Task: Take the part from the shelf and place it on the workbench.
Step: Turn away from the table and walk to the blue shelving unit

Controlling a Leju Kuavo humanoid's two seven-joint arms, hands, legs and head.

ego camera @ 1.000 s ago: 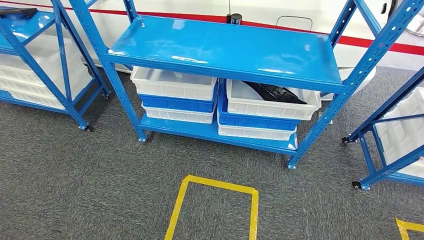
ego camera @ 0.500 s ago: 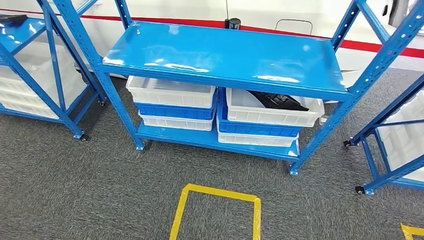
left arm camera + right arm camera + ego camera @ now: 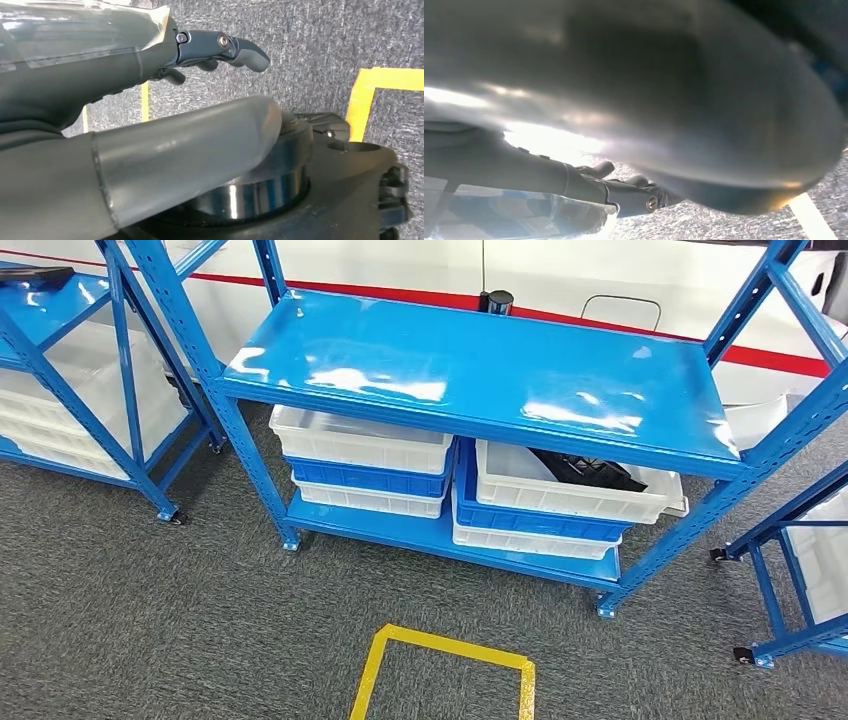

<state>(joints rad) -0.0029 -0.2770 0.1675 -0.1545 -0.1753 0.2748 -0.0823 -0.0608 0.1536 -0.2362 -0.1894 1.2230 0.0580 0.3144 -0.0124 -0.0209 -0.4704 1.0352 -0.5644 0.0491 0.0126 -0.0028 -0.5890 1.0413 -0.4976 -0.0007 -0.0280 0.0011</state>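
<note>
Approach to the shelf, nothing held

The left hand and right hand are carried loosely spread and empty. The black part lies in the upper white bin under the blue shelf; the stance should be squared to that bin before reaching.

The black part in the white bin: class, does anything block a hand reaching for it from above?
Yes. The blue shelf board lies directly over the white bin holding the black part, leaving only a front gap.

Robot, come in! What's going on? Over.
Left hand empty, fingers apart. Right hand the same. Black part sits in white bin, lower shelf. Shelf board above in the way.
</note>
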